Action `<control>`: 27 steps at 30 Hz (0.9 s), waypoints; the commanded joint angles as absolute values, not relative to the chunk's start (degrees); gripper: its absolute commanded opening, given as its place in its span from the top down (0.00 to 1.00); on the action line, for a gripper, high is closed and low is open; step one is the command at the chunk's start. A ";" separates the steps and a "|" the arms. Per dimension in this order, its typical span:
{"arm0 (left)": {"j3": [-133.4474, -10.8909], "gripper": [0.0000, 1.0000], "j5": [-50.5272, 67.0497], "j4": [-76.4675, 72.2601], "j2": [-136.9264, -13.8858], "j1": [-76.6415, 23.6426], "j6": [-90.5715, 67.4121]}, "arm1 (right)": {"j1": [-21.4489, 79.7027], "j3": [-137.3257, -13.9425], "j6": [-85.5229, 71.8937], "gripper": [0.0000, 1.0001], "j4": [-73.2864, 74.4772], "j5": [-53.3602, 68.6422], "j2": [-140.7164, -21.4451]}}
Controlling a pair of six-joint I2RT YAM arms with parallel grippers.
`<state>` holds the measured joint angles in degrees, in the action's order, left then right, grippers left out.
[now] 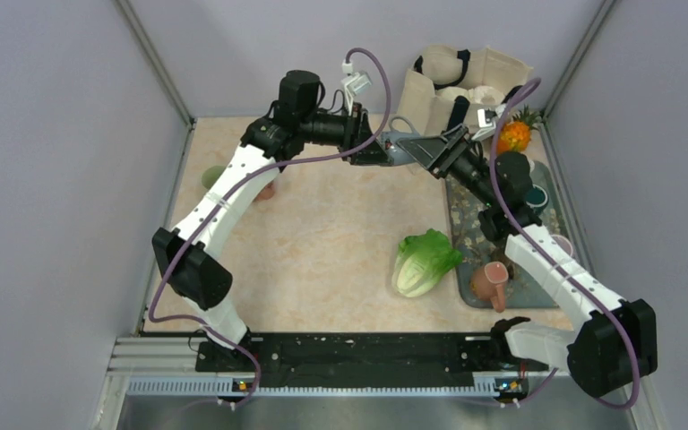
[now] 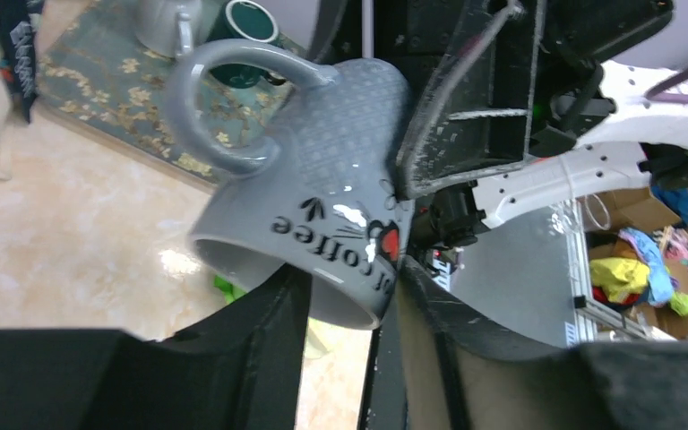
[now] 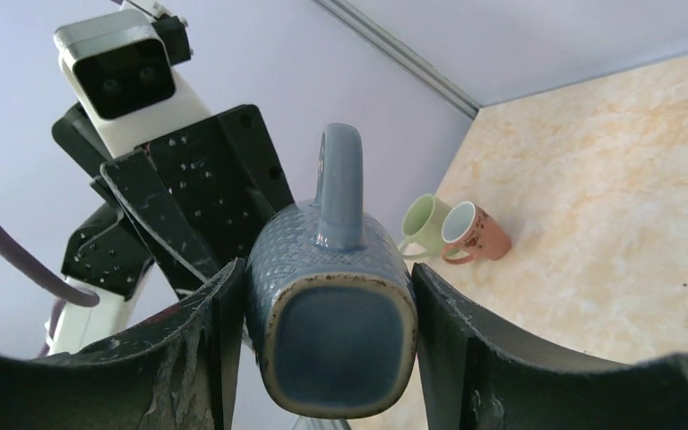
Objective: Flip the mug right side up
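Note:
A grey-blue mug point(image 1: 403, 148) with a textured wall and black "coffee" lettering hangs in the air on its side near the back of the table. My right gripper point(image 3: 321, 358) is shut on the mug's point(image 3: 331, 305) square base end, handle up, with one finger against each side. My left gripper point(image 2: 354, 345) straddles the rim of the mug point(image 2: 322, 179). One finger sits in the mouth with a gap to the wall. The other lies against the outside by the red mark. The two grippers face each other across the mug.
A patterned tray point(image 1: 466, 228) at the right holds a brown mug point(image 1: 489, 282) and a dark green mug point(image 1: 537, 195). A lettuce point(image 1: 423, 260) lies mid-table. A green mug point(image 3: 424, 222) and an orange mug point(image 3: 477, 233) lie at the left. A canvas bag point(image 1: 466, 81) and a pineapple point(image 1: 514, 134) stand at the back.

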<state>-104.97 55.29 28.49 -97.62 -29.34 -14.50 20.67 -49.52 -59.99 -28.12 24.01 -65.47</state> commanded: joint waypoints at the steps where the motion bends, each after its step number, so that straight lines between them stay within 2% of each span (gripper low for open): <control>1: -107.15 0.63 58.14 24.01 -98.02 -29.93 -17.51 | 22.44 -49.20 -65.07 1.00 -40.00 23.91 -66.84; 3: -107.88 0.76 58.64 23.59 -98.21 -29.96 -18.03 | 23.78 -49.11 -66.33 1.00 -42.31 23.82 -68.37; 5: -108.61 0.96 58.59 24.42 -98.35 -29.95 -17.09 | 24.70 -49.15 -67.47 1.00 -44.09 24.22 -70.09; 6: -108.73 1.00 58.06 25.40 -98.32 -29.97 -16.14 | 24.86 -49.09 -68.23 1.00 -44.86 24.59 -70.74; 11: -106.10 1.00 51.39 29.97 -95.79 -29.19 -10.06 | 24.90 -48.37 -67.83 0.98 -42.68 24.20 -72.37; 14: -103.97 1.00 44.02 32.71 -93.93 -27.56 -6.81 | 24.92 -47.83 -64.04 0.46 -37.19 22.64 -72.12; 18: -99.95 1.00 38.87 33.07 -91.84 -24.88 -3.50 | 24.90 -47.03 -60.54 0.04 -32.61 22.80 -72.93; 24: -95.56 1.00 38.55 32.80 -91.39 -22.15 -1.95 | 24.83 -46.49 -59.06 0.01 -29.99 21.65 -74.54; 27: -97.79 1.00 31.45 41.27 -91.76 -20.73 5.71 | 24.92 -47.62 -54.04 0.01 -23.94 19.02 -73.04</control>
